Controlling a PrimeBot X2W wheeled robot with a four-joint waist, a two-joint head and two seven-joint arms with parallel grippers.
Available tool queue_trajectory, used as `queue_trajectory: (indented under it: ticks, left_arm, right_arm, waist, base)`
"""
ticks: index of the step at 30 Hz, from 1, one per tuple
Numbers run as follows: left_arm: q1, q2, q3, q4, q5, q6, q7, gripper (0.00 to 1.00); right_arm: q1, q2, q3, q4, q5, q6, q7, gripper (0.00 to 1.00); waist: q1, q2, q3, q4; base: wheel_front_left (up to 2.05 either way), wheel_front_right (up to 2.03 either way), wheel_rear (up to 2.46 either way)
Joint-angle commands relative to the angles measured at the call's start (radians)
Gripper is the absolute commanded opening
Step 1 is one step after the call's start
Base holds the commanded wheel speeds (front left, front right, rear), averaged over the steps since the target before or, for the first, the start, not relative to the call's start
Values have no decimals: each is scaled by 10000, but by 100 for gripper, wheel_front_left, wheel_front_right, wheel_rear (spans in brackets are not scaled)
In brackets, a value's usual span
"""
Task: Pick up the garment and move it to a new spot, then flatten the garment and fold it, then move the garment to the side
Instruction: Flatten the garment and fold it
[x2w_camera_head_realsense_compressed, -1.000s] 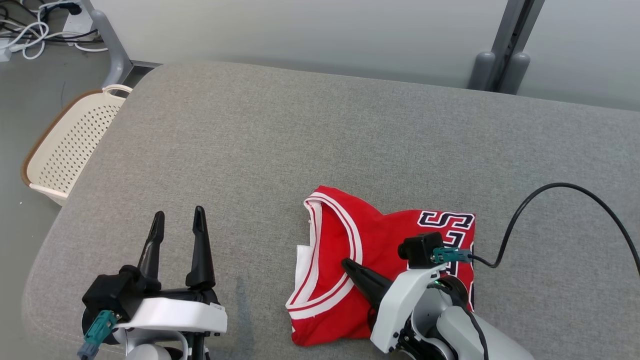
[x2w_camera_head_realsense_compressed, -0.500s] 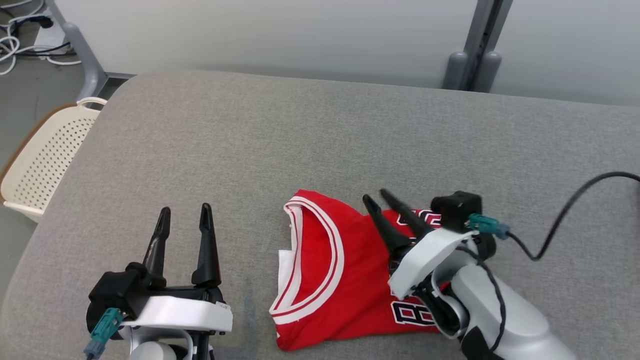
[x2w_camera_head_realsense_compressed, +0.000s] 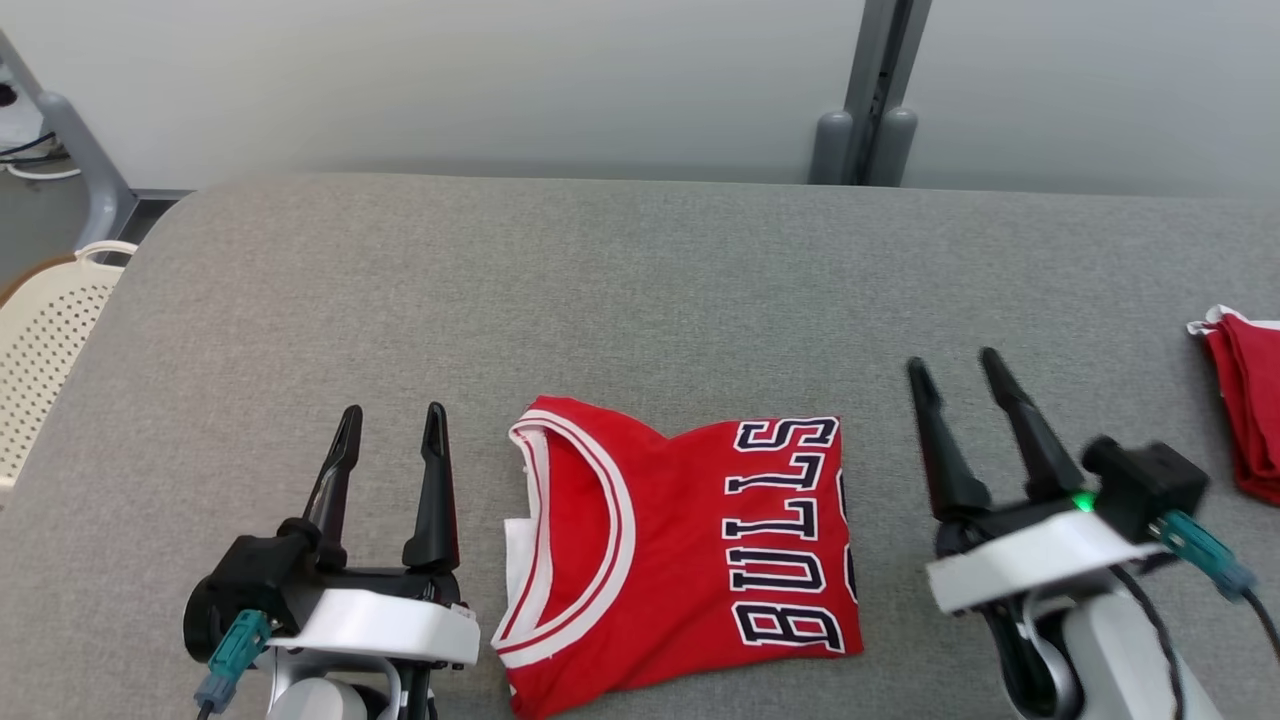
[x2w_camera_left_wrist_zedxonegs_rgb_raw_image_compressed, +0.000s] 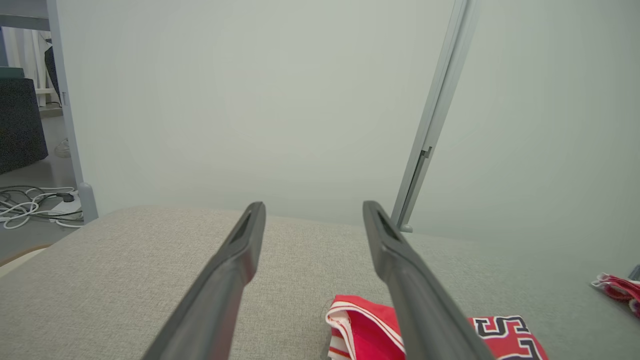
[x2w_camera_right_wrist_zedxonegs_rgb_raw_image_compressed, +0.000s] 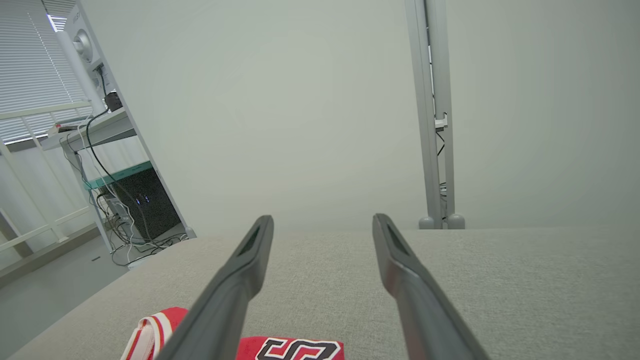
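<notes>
We take the red Bulls jersey (x2w_camera_head_realsense_compressed: 680, 560) as our landmark: it lies folded into a compact rectangle on the grey fabric-covered desk (x2w_camera_head_realsense_compressed: 640, 280), near the edge closest to us, its white-trimmed collar towards our left and the lettering running sideways. The left pincer (x2w_camera_head_realsense_compressed: 392, 410) hovers just beside the jersey's collar edge, fingers spread wide with nothing between them. The right pincer (x2w_camera_head_realsense_compressed: 952, 360) stands near the jersey's opposite edge but clear of it, equally wide and equally empty. We judge that both sit off the cloth on purpose, so the fold is not dragged or disturbed, and that flanking the jersey leaves either arm ready for a side grasp. A second red garment (x2w_camera_head_realsense_compressed: 1245, 400) lies well apart from the jersey, beyond the right pincer, which suggests to us where finished pieces go. A cream perforated basket (x2w_camera_head_realsense_compressed: 40, 350) sits well apart on the jersey's other side, off the desk. We reckon the folding is done and the move aside is what is left.
</notes>
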Motion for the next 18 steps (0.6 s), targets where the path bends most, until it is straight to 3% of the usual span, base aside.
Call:
queue_trajectory:
  ticks: [1,10,18]
  left_arm:
    - [61,36,39,23,43,0,-47,100]
    - [502,39,274,44,-35,-15,-47,100]
    - [921,99,554,119,384,38,-47,100]
  right_arm:
    - [327,-48,-234,-324,-97,6,-40,100]
    - [2364,-47,-1741,-2356,-829,6,-41,100]
    - [3131,-48,-2141,-2812,-412,5,-43,100]
  waist:
    - [0,0,-38,-99]
    - [0,0,-213,-445]
    - [0,0,-419,-630]
  base:
    - [0,0,0]
    - [0,0,0]
    - [0,0,0]
